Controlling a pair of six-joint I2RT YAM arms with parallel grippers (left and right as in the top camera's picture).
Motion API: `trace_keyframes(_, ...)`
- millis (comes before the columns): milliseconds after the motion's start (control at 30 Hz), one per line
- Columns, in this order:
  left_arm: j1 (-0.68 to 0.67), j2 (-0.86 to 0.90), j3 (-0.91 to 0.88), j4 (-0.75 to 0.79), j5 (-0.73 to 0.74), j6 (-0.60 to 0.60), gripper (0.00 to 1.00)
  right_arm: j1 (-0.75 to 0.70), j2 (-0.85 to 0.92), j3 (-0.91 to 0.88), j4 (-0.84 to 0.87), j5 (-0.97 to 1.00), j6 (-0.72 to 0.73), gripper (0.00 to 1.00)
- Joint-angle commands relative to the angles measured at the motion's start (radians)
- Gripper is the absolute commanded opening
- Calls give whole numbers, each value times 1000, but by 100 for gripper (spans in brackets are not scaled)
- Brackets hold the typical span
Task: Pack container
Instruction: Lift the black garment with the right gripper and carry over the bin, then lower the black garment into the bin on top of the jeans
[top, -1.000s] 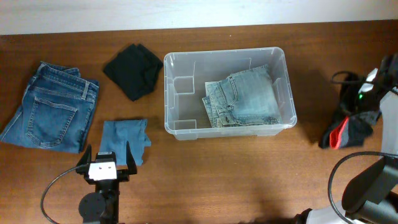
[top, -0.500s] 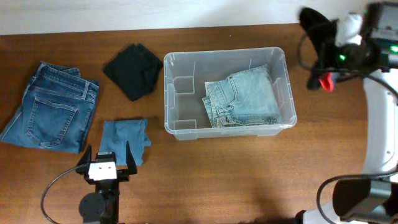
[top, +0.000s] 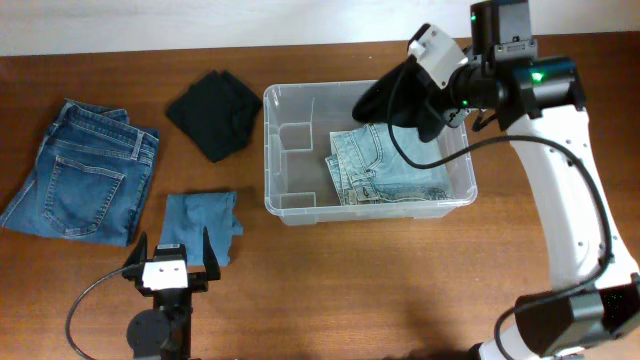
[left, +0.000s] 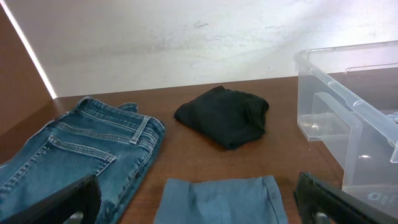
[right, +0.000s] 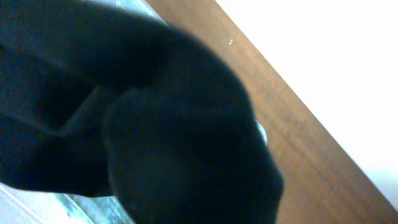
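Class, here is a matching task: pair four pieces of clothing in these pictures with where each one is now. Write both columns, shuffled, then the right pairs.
1. dark blue jeans
2. light blue jeans
3. black folded cloth
4. black bundle

A. inside the container
B. on the table, just left of the container
C. at the table's far left
D. held in the right gripper over the container

Pairs: 1-C, 2-A, 3-B, 4-D.
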Motion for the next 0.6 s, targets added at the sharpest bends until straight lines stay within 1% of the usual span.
trace_keyframes(0,2,-4,-5,-2,11,10,100,5,27,23,30,7,-71,4)
trace_keyframes(33,2,-4,-5,-2,11,10,100,11,27,23,44,7,-77,4)
trace_keyframes(233,2,-4,-5,-2,11,10,100,69,29,23,82,6,-233,4)
trace_keyframes(467,2,-4,-5,-2,11,10,100,102,34,23,51,-70,-330,4)
trace_keyframes(567,2,-4,-5,-2,11,10,100,102,51,20,42,-77,-333,4)
